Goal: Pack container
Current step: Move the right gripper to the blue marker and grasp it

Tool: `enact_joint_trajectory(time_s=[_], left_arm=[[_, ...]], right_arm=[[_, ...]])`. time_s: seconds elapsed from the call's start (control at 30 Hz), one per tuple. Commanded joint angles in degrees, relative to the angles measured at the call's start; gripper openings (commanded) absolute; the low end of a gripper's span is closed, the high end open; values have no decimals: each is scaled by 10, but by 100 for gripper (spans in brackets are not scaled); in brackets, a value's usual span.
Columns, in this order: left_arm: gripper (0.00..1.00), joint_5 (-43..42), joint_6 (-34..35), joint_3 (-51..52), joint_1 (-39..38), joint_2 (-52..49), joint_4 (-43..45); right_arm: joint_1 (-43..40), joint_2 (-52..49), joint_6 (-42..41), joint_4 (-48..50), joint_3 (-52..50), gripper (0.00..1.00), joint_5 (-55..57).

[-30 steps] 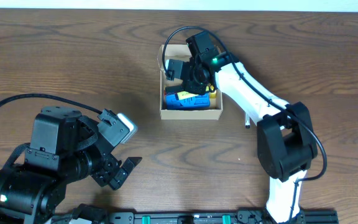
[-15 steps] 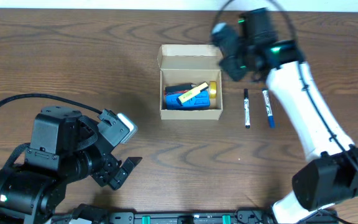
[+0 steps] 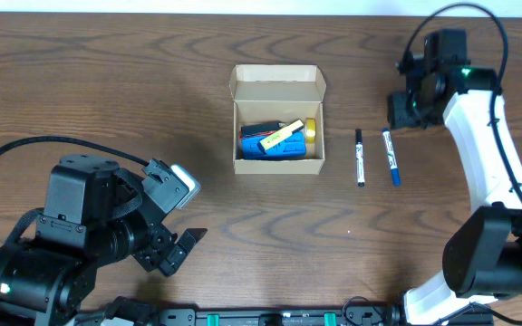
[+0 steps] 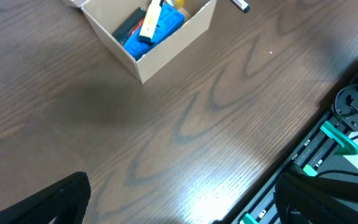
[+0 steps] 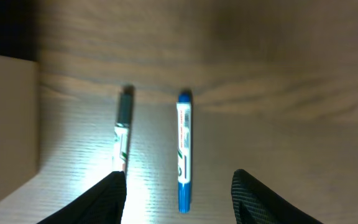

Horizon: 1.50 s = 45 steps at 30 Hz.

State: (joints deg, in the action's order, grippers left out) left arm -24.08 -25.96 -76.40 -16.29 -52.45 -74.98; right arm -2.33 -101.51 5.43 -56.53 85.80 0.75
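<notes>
The tan cardboard container [image 3: 277, 161] stands open at the table's middle, flap lid [image 3: 277, 83] folded back. It holds blue, yellow and black items [image 3: 275, 141]. It also shows in the left wrist view [image 4: 166, 53]. A black-capped pen [image 3: 360, 158] and a blue-capped pen [image 3: 391, 158] lie side by side right of it; the right wrist view shows both pens [image 5: 122, 134], [image 5: 184, 149]. My right gripper [image 5: 178, 202] is open and empty, above the far ends of the pens [image 3: 404, 110]. My left gripper [image 4: 179, 208] is open and empty, near the front left [image 3: 181, 249].
The table's front edge with a black rail and green clips [image 4: 337, 134] runs below the left gripper. The left arm's body [image 3: 71, 244] fills the front left corner. Bare wood lies between the container and the left gripper.
My right gripper has left the container, lifted out and swung right to above the pens. The yellow item now lies uncovered in the box. The left arm has not moved.
</notes>
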Motion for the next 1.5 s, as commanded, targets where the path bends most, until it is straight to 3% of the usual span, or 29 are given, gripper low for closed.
enact_joint_trajectory(time_s=[0.0, 0.67, 1.2, 1.47], left_arm=[[95, -10, -6, 2, -2, 0, -2], [95, -10, -6, 2, -2, 0, -2], [96, -10, -6, 2, -2, 0, -1], [95, -10, -6, 2, -2, 0, -2]], right_arm=[[-3, -4, -57, 22, -54, 59, 16], [-3, -4, -60, 287, -288, 59, 55], [-20, -4, -53, 375, -356, 45, 52], [-20, -4, -54, 375, -356, 24, 52]])
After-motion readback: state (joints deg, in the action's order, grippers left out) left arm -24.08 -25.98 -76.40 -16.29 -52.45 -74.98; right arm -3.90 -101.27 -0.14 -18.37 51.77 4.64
